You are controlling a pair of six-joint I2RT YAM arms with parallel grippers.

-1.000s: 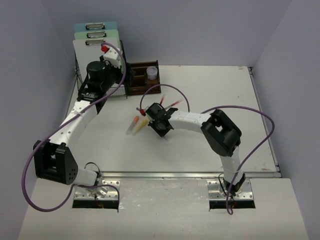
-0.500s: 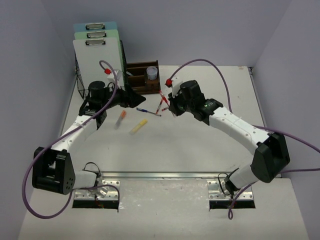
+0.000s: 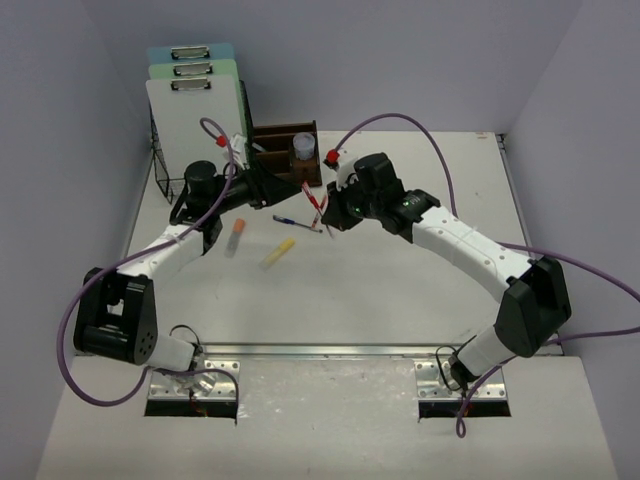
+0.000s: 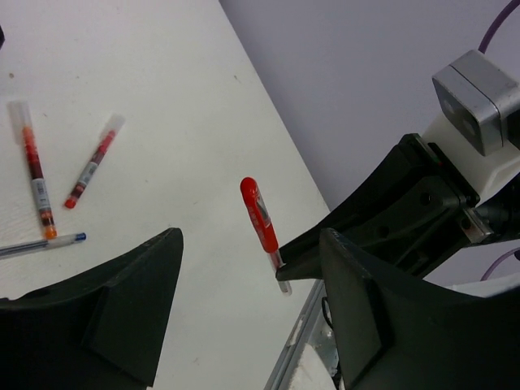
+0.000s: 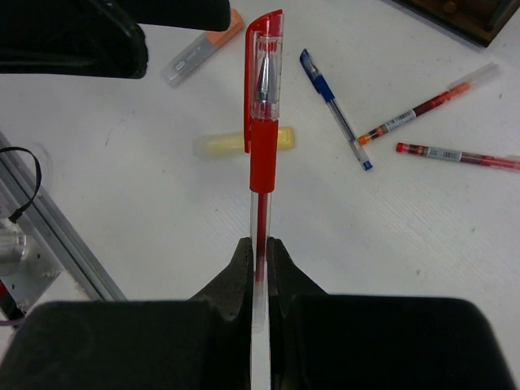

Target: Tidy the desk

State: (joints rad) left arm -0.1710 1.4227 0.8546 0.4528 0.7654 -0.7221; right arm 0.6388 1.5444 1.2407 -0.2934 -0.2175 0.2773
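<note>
On the white desk (image 3: 400,290) lie an orange highlighter (image 3: 238,232), a yellow highlighter (image 3: 278,252), a blue pen (image 3: 290,221) and two thin red pens (image 5: 426,104). My right gripper (image 5: 258,248) is shut on the clear barrel of a capped red pen (image 5: 262,122), which it holds above the desk. In the top view the right gripper (image 3: 328,212) hangs over the loose pens. My left gripper (image 4: 250,237) faces it with the jaws open, and the red pen (image 4: 262,218) shows in the gap between them, untouched. From above, the left gripper (image 3: 290,190) sits just left of the pen.
A black wire rack with clipboards (image 3: 190,100) stands at the back left. Beside it is a dark wooden organiser tray (image 3: 285,150) holding a small cup (image 3: 303,148). A metal rail (image 3: 350,350) runs along the near edge.
My right arm lifted the red pen from the middle of the desk toward the back. The left gripper swung from the rack to the right and narrowed a little. The orange highlighter shifted left.
</note>
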